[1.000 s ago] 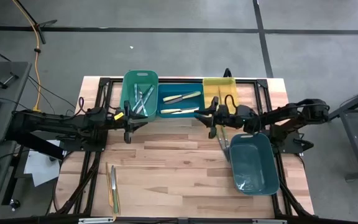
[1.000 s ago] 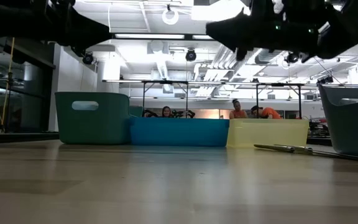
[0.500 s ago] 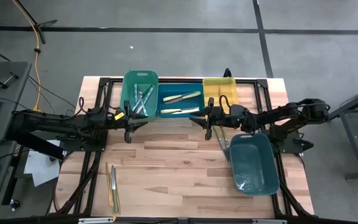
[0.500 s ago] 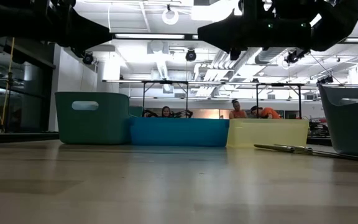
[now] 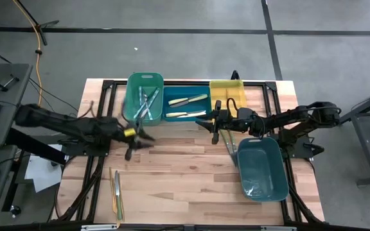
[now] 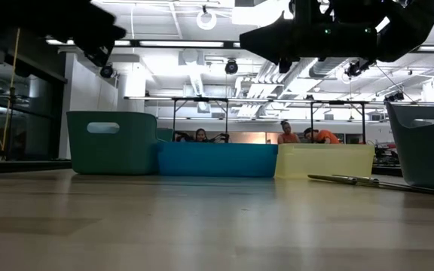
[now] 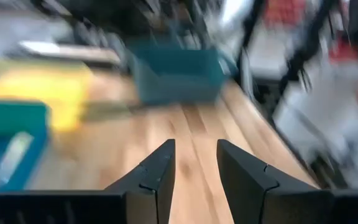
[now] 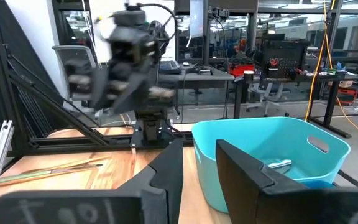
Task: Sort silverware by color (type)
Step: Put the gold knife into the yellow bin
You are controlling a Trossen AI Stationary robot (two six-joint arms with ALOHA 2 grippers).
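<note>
The silverware [image 5: 146, 102] lies sorted in part: several pieces in the green bin [image 5: 145, 80], three in the blue bin [image 5: 186, 96] beside it, two on the table [image 5: 185, 173] at its near left, two beside the teal bin [image 5: 262, 168] on the right. The left gripper [image 5: 140, 136] hovers over bare wood near the green bin, fingers [image 7: 160, 171] slightly apart, holding nothing. The right gripper [image 5: 214, 125] hangs near the blue bin, fingers [image 8: 244, 171] likewise parted and empty.

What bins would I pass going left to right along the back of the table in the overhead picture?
Green bin → blue bin → yellow bin. A fourth, teal bin sits nearer the front right.
</note>
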